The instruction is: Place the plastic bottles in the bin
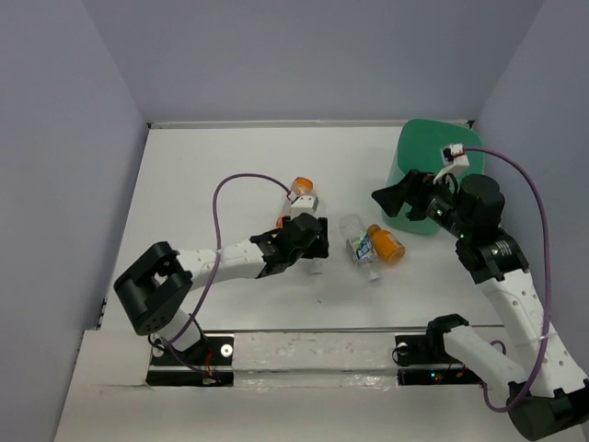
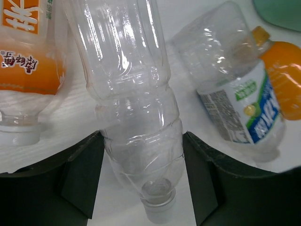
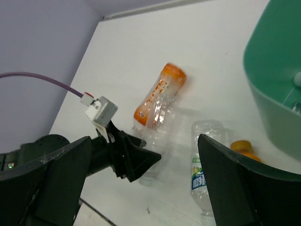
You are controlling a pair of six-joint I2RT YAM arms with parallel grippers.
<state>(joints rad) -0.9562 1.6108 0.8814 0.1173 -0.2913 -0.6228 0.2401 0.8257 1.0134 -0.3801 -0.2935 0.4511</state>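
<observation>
My left gripper (image 1: 306,241) (image 2: 142,141) is a little above the table, shut on the shoulder of a clear plastic bottle (image 2: 134,84) with its cap toward the camera. An orange-labelled bottle (image 1: 302,194) (image 2: 33,61) lies below it on the left. To its right lie a blue-labelled clear bottle (image 1: 359,241) (image 2: 240,94) and an orange bottle (image 1: 386,244) (image 2: 284,80). The mint-green bin (image 1: 433,170) (image 3: 277,99) stands at the far right. My right gripper (image 1: 394,198) (image 3: 144,138) is open and empty, held in the air in front of the bin.
Grey walls close in the white table on the left, back and right. A purple cable (image 1: 244,184) loops above the left arm. Something small and white (image 3: 297,77) shows inside the bin.
</observation>
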